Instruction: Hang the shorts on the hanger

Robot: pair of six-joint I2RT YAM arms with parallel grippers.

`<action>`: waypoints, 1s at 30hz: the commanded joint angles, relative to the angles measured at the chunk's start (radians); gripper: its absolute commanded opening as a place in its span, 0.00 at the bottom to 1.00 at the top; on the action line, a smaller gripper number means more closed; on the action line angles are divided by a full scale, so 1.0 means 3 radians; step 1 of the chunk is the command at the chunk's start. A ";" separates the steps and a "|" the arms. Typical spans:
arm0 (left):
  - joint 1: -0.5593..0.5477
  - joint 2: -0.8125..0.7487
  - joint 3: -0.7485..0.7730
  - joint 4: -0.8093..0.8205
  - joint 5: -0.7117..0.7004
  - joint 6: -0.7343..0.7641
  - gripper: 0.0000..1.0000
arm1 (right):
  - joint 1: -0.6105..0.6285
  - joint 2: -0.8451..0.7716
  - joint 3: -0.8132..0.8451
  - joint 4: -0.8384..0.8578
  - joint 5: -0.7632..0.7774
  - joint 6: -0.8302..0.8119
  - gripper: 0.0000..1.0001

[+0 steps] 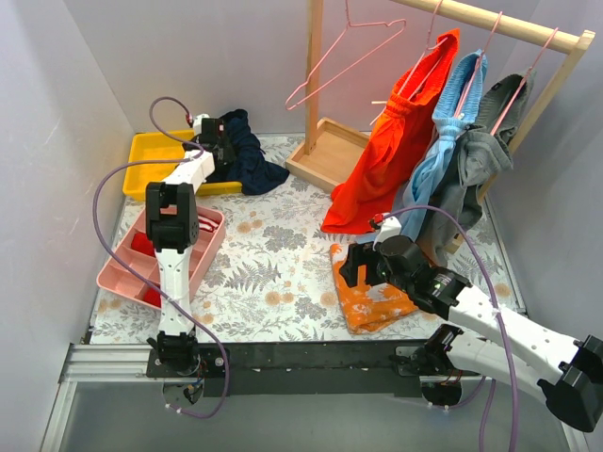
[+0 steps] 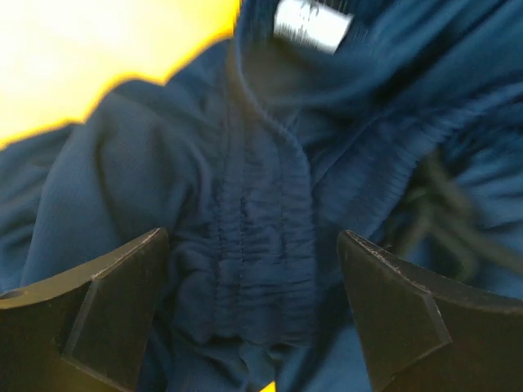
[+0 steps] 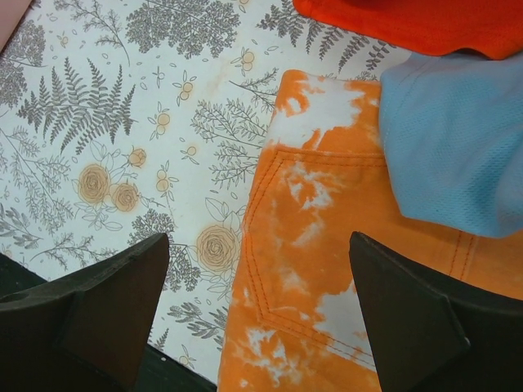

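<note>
- Shorts (image 1: 247,155) are a crumpled heap at the far left of the desk (image 1: 273,273), half in the yellow tray (image 1: 151,155), half spilling over its edge onto the desk.
- Hanger (image 1: 318,63) is bare, hooked on the wooden rack (image 1: 312,94) at the back, well apart from the shorts.
- Left jaws: spread wide, right over the shorts; the left wrist view shows the gathered waistband (image 2: 261,229) between them. No pinch yet; cannot tell if the tips touch the fabric.
- Right jaws: spread, holding nothing, low over the orange patterned cloth (image 3: 327,245) on the near right of the desk, with the red garment (image 1: 396,160) and the light blue garment (image 3: 458,147) close by.
- Progress: barely started, by my read. Nothing is lifted and nothing is on the hanger.
- Left to do: close on the waistband, lift the shorts clear of the tray, carry them across to the rack, get them onto the bare hanger, let go.
- The right side probably has to steady the hanger or take a share of the fabric.
</note>
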 commanded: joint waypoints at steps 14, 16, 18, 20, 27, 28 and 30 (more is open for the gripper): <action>-0.0022 -0.0668 0.0387 -0.0026 -0.0024 0.0214 0.00 | -0.0005 0.0198 0.0263 0.0148 -0.0134 -0.0057 0.96; -0.0022 -0.0857 0.0561 -0.0036 -0.0014 0.0270 0.00 | -0.0005 0.0209 0.0299 0.0133 -0.0134 -0.0078 0.96; -0.0022 -0.1005 0.0643 -0.0042 0.0052 0.0306 0.00 | -0.0005 0.0214 0.0335 0.0092 -0.0129 -0.0098 0.96; -0.0022 -0.1246 0.0725 -0.0037 0.0190 0.0326 0.00 | -0.0005 0.0198 0.0366 0.0097 -0.0134 -0.0113 0.96; -0.0022 -0.2074 0.0746 -0.0031 0.0844 0.0316 0.00 | -0.0005 0.0137 0.0519 0.0046 -0.0098 -0.0175 0.95; -0.0022 -0.2156 0.0726 -0.0042 0.1007 0.0316 0.00 | -0.0005 0.0132 0.0534 0.0036 -0.0093 -0.0180 0.95; -0.0022 -0.2416 0.0629 -0.0087 0.1197 0.0336 0.00 | -0.0005 0.0127 0.0585 0.0026 -0.0088 -0.0190 0.95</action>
